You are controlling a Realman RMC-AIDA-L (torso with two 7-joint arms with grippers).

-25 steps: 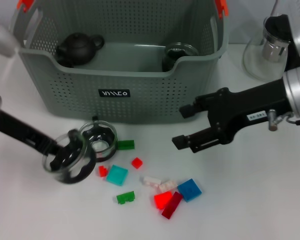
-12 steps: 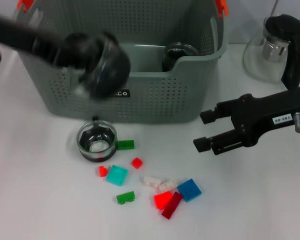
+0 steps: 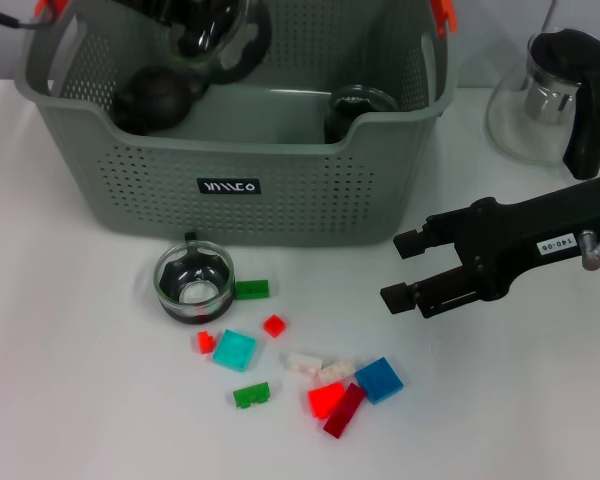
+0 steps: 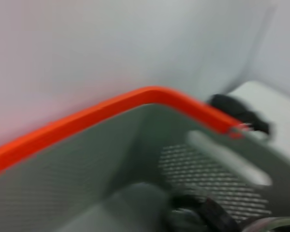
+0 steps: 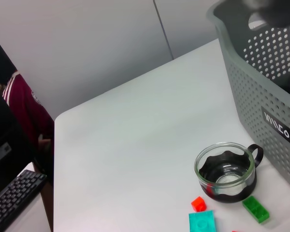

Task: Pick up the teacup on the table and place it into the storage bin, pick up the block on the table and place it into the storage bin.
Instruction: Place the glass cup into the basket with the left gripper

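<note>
While over bin (image 3: 280,160), teacup (image 3: 215,30) in left tool (image 3: 185,18)

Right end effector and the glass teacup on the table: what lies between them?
In the head view, a green block and small red block lie between the teacup and the open right end effector.

I see a white table (image 3: 70,400) filling the head view, evenly lit, with only soft shadows on it. In the right wrist view its edge and rounded corner show against a plain pale wall (image 5: 87,43) that has one thin vertical seam (image 5: 162,29). Beyond that corner, off to the side, I can make out a black keyboard (image 5: 14,198) on a lower white surface, and a person in a dark red top (image 5: 26,111) partly hidden behind something dark.
</note>
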